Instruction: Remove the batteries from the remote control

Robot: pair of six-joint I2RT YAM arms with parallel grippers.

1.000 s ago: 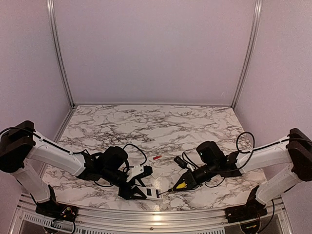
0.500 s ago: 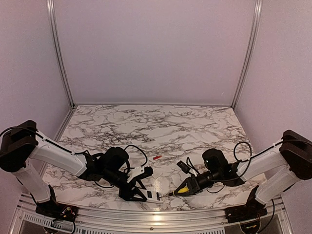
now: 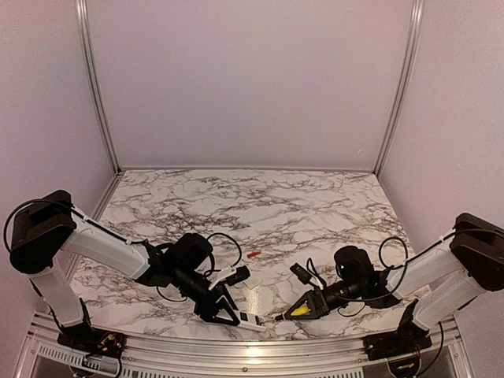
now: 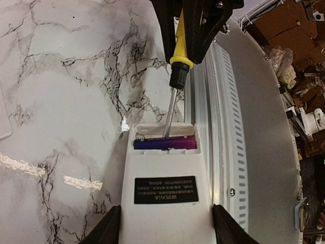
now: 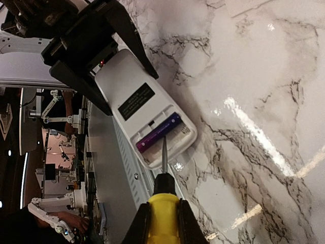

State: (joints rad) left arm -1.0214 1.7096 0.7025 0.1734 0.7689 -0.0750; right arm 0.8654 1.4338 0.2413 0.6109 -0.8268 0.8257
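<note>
The white remote control (image 4: 165, 203) lies back up at the table's near edge, its battery compartment open. My left gripper (image 4: 166, 223) is shut on its sides; both also show in the top view, the gripper (image 3: 228, 313) and the remote (image 3: 250, 318). One dark blue-purple battery (image 4: 165, 144) sits in the compartment, also in the right wrist view (image 5: 158, 133). The slot beside it is empty. A red battery (image 3: 253, 254) lies loose on the marble. My right gripper (image 5: 162, 223) is shut on a yellow-handled screwdriver (image 5: 162, 213), whose tip rests in the compartment beside the battery.
A small white cover piece (image 5: 246, 5) lies on the marble beyond the remote. The metal frame rail (image 4: 223, 101) runs right beside the remote at the table's near edge. Walls close in the table on three sides.
My right gripper has moved lower and nearer the front edge, bringing the screwdriver tip to the remote's open end. My left gripper has shifted slightly with the remote.
</note>
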